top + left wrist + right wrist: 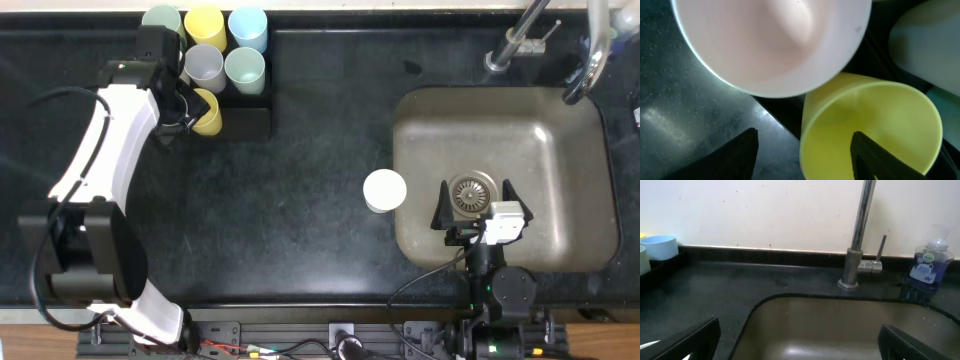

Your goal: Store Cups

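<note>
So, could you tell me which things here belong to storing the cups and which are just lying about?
Job: yellow plastic cup at the left tool; white round cup on the worktop; black cup tray; pastel plastic cups stored in it.
Lying about: steel sink; steel tap; purple soap bottle.

I'm watching a black plastic rack (250, 112) sitting at the far left of the dark counter (300, 250). It's holding a pale green plastic cup (160, 18), a yellow plastic cup (205, 25) and a light blue plastic cup (247, 25) in its back row. A grey plastic cup (205, 65) and a mint plastic cup (244, 68) are standing in front of them, mouths up. A second yellow cup (207, 112) is sitting in the front row. A white plastic cup (384, 190) is standing alone on the counter, well apart from the rack.
</note>
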Available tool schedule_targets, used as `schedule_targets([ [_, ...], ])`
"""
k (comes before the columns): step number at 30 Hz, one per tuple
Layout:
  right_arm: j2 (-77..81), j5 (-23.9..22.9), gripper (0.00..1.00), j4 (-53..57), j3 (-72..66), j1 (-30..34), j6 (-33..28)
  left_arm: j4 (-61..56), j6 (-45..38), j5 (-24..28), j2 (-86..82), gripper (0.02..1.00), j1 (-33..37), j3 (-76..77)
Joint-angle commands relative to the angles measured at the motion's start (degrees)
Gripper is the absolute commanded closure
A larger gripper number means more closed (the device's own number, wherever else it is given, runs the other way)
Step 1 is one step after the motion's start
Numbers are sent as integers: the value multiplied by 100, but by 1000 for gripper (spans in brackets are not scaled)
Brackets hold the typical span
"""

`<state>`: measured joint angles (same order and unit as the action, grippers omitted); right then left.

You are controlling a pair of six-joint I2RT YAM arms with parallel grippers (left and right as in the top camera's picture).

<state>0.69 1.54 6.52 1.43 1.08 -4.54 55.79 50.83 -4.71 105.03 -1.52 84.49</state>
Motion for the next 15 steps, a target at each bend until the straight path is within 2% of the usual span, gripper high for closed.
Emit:
schedule_targets([
  [1, -48, 33, 3, -33, -28, -22, -20, 17, -459, 170, -538, 316, -94, 153],
  [2, -48, 33, 3, -33, -28, -22, -20, 22, -463, 170, -667, 231, -118, 153],
  [3, -48, 33, 3, -33, -28, -22, -20, 20, -525, 181, -780, 187, -140, 153],
  [7, -48, 33, 3, -33, -28, -22, -20, -11, -717, 210, -1241, 115, -243, 153],
  [9, -48, 33, 3, -33, -28, -22, -20, -42, -717, 210, -1416, 18, -319, 153],
  [12, -48, 33, 3, -33, -28, -22, -20, -170, -968, 278, -1600, 20, -599, 153],
  [15, -48, 33, 5, -33, -28, -22, -20, -577, -1606, 297, -1628, 18, -1327, 151],
])
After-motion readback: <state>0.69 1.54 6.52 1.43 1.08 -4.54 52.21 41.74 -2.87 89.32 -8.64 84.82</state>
